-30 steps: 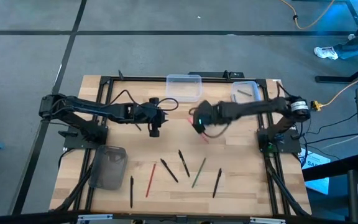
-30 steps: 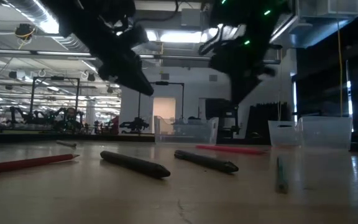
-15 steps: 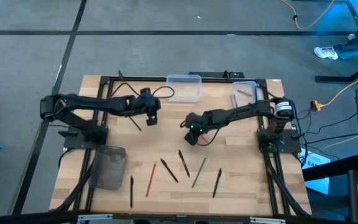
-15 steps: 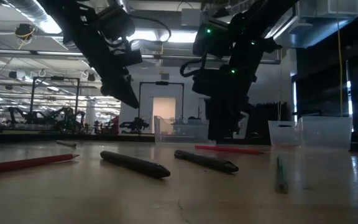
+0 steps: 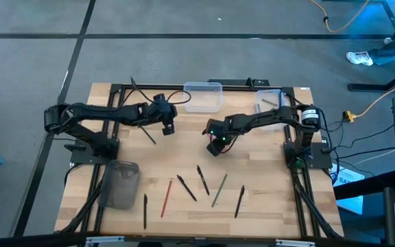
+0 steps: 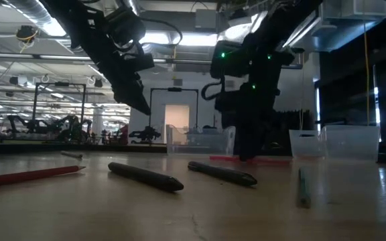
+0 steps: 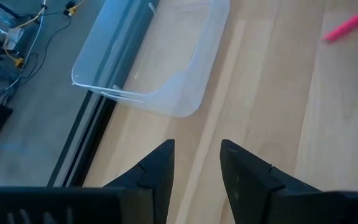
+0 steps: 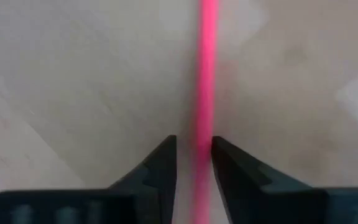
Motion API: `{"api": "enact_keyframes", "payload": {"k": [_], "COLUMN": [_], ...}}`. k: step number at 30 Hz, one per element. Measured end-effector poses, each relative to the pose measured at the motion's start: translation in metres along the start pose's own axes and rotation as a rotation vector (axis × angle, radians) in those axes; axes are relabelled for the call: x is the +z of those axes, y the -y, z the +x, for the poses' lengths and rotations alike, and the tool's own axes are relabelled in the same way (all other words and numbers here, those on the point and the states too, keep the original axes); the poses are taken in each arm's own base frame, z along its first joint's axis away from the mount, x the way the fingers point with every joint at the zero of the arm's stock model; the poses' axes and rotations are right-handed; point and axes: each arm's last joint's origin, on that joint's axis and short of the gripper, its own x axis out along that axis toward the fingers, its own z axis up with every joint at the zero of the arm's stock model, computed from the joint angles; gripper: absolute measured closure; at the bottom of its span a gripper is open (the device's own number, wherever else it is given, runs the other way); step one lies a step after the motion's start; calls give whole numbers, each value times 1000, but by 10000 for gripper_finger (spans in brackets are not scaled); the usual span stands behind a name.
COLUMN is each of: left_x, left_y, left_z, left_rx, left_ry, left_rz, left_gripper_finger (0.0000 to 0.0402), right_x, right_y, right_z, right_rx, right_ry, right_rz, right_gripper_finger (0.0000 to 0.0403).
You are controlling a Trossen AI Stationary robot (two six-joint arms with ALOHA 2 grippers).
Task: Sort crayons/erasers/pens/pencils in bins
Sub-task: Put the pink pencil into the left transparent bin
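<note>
The right gripper (image 8: 194,155) is down at the tabletop with a pink pencil (image 8: 206,68) running straight through the gap between its fingers (image 8: 160,163). The jaws sit apart, one on each side of the stick, hugging it close, but I can't tell if they're actually touching it. Lining up along the pencil's length like that makes sense to me: close from there and it gets pinched across its thin width instead of rolling away.

The left gripper (image 7: 196,163) hangs over bare wood with its jaws apart and nothing between them. Just ahead of it is a clear bin (image 7: 157,59) near the table's edge, so it looks parked, not working.

From above, the right gripper (image 5: 214,143) is mid-table. The clear bin (image 5: 204,96) lies beyond it toward the far edge, a second clear bin (image 5: 271,101) sits off toward the right arm's base, and the smoky grey bin (image 5: 120,184) is well away on the left arm's side. The other pens and pencils (image 5: 202,180) lie scattered on the near side of the gripper, still unsorted.

My guess is the pink one is next up.
</note>
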Motion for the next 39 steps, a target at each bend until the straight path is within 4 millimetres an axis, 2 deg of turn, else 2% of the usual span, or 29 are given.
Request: {"api": "enact_keyframes", "payload": {"k": [4, 10, 15, 20, 28, 35, 39], "left_x": [-1, -3, -4, -4, -5, -6, -6], "left_y": [-3, -10, -11, -11, -11, -10, -10], "left_z": [1, 3, 4, 4, 3, 3, 3], "left_rx": [9, 27, 29, 28, 25, 22, 22], "left_ry": [-5, -17, -25, -25, -35, -46, -46], "left_rz": [-9, -28, -35, -46, -45, -41, -41], "left_gripper_finger": [278, 278, 278, 278, 278, 278, 278], "right_x": [2, 22, 28, 31, 45, 47, 46], "right_y": [-1, -12, -16, 2, 28, 35, 35], "right_z": [-5, -39, -46, -37, -10, 7, 11], "right_rx": [-73, -161, -154, -226, -164, -175, -163], "right_ry": [8, 58, 67, -22, -132, -190, -206], "right_rz": [-23, -142, -234, -316, -352, -387, -393], "right_gripper_finger": [297, 297, 297, 297, 297, 301, 331]}}
